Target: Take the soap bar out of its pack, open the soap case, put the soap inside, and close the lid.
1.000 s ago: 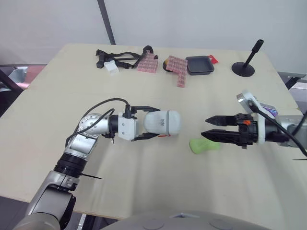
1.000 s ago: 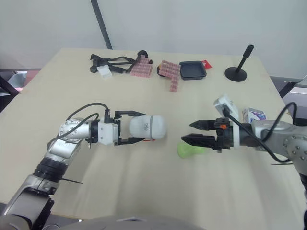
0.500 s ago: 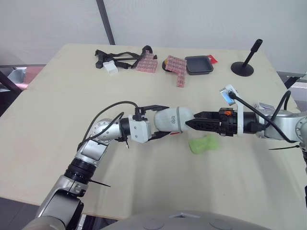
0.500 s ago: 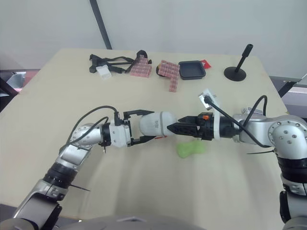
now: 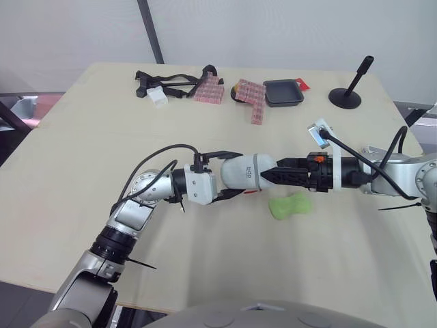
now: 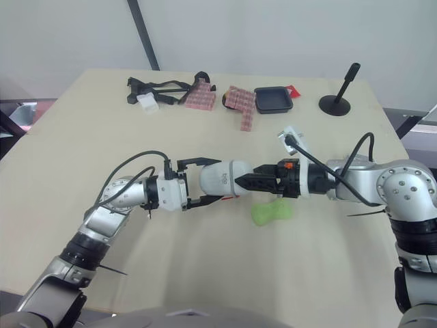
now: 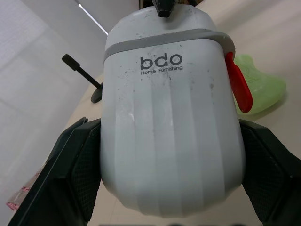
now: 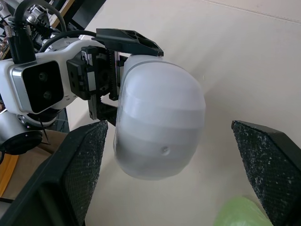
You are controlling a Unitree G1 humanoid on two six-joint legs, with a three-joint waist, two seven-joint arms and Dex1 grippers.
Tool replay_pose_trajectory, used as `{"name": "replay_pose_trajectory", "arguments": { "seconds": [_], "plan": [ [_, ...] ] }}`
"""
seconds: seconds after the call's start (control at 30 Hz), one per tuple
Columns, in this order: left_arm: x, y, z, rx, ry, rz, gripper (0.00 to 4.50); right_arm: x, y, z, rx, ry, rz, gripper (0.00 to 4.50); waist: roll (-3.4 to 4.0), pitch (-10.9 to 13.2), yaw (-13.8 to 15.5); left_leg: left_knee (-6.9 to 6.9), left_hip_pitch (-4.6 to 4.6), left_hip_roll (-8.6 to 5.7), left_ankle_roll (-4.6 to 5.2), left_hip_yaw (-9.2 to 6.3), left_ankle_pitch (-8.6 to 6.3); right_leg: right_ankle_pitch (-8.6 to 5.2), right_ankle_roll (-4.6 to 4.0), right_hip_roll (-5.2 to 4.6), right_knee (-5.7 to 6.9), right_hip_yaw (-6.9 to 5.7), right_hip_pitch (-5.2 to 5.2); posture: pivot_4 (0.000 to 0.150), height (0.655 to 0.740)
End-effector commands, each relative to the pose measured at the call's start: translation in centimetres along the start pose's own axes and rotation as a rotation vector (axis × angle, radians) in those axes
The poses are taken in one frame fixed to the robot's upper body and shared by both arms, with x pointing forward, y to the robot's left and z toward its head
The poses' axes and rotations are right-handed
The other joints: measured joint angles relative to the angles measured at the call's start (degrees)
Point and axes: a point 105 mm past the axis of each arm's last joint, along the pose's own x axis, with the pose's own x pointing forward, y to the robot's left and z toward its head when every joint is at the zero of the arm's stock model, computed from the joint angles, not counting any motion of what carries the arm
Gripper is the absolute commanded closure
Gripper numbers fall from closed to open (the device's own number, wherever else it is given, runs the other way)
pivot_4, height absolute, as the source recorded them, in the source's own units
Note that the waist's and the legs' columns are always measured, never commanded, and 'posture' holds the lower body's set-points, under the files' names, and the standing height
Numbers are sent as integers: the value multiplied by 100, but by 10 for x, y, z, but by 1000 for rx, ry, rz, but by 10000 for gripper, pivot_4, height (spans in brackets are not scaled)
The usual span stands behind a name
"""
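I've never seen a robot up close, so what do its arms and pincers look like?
The left arm and right arm are rounded silver-grey segments. Each ends in a white wrist block carrying two black fingers: the left pincer and right pincer. A black cable loops over each wrist; the right one bears a small orange mark.

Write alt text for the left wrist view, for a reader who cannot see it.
A white soap case lettered "bdo Home Furnishing", with a grey band and a red tab, is clamped in the left gripper. Beyond it a green soap bar lies on the pale table.
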Motion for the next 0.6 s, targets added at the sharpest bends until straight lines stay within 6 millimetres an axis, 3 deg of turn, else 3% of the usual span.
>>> {"name": "replay_pose_trajectory", "arguments": {
  "seconds": [0.03,0.43,0.53,0.6],
  "plan": [
    [0,2,9,23,-29,8,10289,0,8,3,0,-17,38,0,0,0,-1,0,0,0,0,0,0,0,0,0,0,0,0,1500,7400],
    [0,0,9,27,-25,-1,10289,0,11,-2,70,-11,70,0,0,0,2,0,0,0,-2,0,0,0,0,1,-1,0,0,1500,7400],
    [0,1,9,27,-24,0,10289,2,11,-3,78,-10,67,7931,0,0,-2,0,0,0,-2,0,0,0,0,1,-1,0,0,1500,7400],
    [1,2,9,26,-25,1,10289,4,10,-3,84,-15,64,7931,0,0,-3,0,0,0,-2,0,0,0,0,1,-1,0,0,1500,7400]
  ]
}}
